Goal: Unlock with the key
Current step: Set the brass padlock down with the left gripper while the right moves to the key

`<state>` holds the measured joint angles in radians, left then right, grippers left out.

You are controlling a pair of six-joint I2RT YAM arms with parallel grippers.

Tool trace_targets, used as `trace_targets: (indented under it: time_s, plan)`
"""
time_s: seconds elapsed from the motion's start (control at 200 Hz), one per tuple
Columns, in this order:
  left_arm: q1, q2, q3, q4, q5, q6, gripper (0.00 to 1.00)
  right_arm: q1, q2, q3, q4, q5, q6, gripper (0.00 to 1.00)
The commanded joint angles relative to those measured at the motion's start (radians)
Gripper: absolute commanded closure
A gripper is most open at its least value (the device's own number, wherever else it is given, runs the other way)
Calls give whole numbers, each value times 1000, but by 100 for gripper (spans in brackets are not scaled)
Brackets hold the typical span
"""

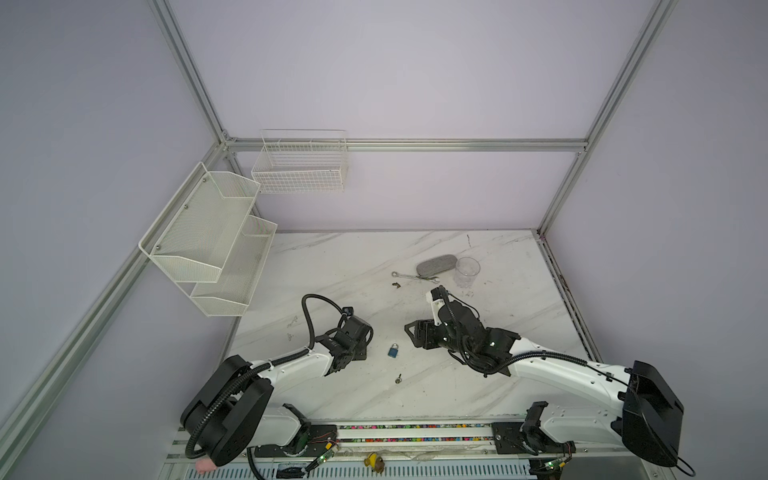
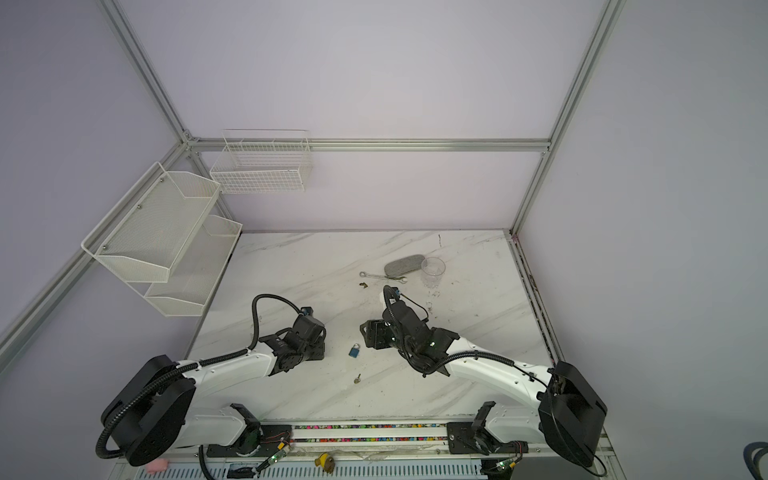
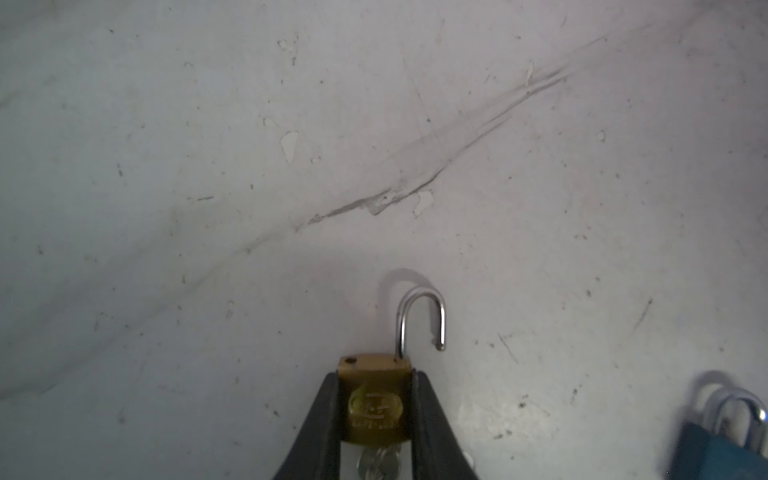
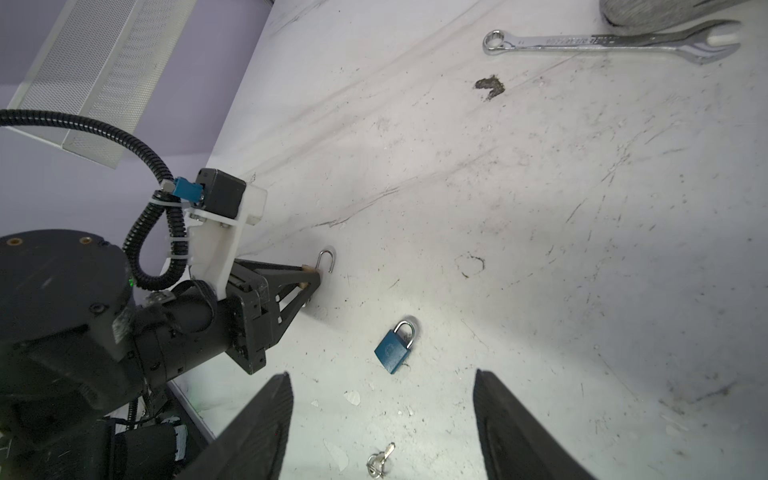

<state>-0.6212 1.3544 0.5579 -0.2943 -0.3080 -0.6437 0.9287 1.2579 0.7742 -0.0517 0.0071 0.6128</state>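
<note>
Black fingers of the left gripper (image 3: 376, 374) sit closest to the left wrist camera, closed narrowly on the 2 side edges of a small brass padlock (image 3: 376, 409). Its steel shackle (image 3: 401, 328) is sprung: 1 leg sits in the body and the hooked end hangs free above the marble table (image 3: 208, 166). Under the body shows a silvery key (image 3: 376, 463), apparently seated in the keyway, so this lock looks already opened.

Seen from the right wrist, the right gripper (image 4: 380, 374) hovers with its jaws spread wide, holding nothing. Just beyond its tips a blue padlock (image 4: 392, 351) lies flat on the table with its shackle closed. A loose key (image 4: 380, 459) lies near it, not touching. In both top views the blue padlock lies between the 2 grippers, with the loose key nearer the robot's base.

Both padlocks look rigid, dense for their size and smooth-sided, so likely to slip or twist in a pinch. They are best gripped across the flat body, leaving shackle and keyway clear. The loose key looks thin, light and flat against hard stone, probably awkward to lift. It is best taken by its wide head, leaving the blade free.

Well apart, at the far side of the table, lie a wrench (image 4: 602, 41), a grey case (image 1: 434, 266) and a clear cup (image 1: 467, 270).
</note>
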Motion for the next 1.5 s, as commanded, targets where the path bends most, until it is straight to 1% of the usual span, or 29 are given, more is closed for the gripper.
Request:
trace_targets:
  time_s: [0.0,0.04,0.11,0.275,0.38,0.555,0.735,0.84,0.875,1.105,1.18,1.26,1.31,1.405,1.495]
  plan:
    - [8,35,75,-14,35,-5,86,4,5,4,1,10,1,28]
    - [8,41,84,-25,35,-3,81,4,6,8,-9,17,-1,28]
    - [8,42,93,-36,37,-1,68,3,8,11,-20,26,-7,28]
    - [8,15,110,-70,39,4,50,5,15,26,-53,29,-16,28]
    - [8,-34,118,-102,42,-5,45,7,19,30,-70,20,-28,28]
    - [8,-167,95,-114,77,-14,34,31,40,46,-123,21,-35,30]
    - [8,-301,74,-117,101,-26,14,110,80,47,-124,30,-25,32]
    - [8,-360,70,-124,115,-30,0,162,110,49,-125,31,-33,33]
    - [8,-377,67,-124,121,-30,0,181,143,54,-130,38,-34,34]
    - [8,-472,41,-123,148,-75,0,287,232,63,-110,49,-68,36]
    - [8,-496,32,-124,152,-87,0,316,256,71,-116,87,-76,37]
    - [8,-522,21,-122,147,-114,0,331,290,81,-130,119,-89,37]
    - [8,-537,12,-115,148,-123,0,334,311,91,-139,133,-99,39]
    - [8,-554,4,-110,146,-134,0,338,338,100,-142,147,-113,40]
    - [8,-567,-4,-109,145,-147,0,339,358,114,-141,155,-122,42]
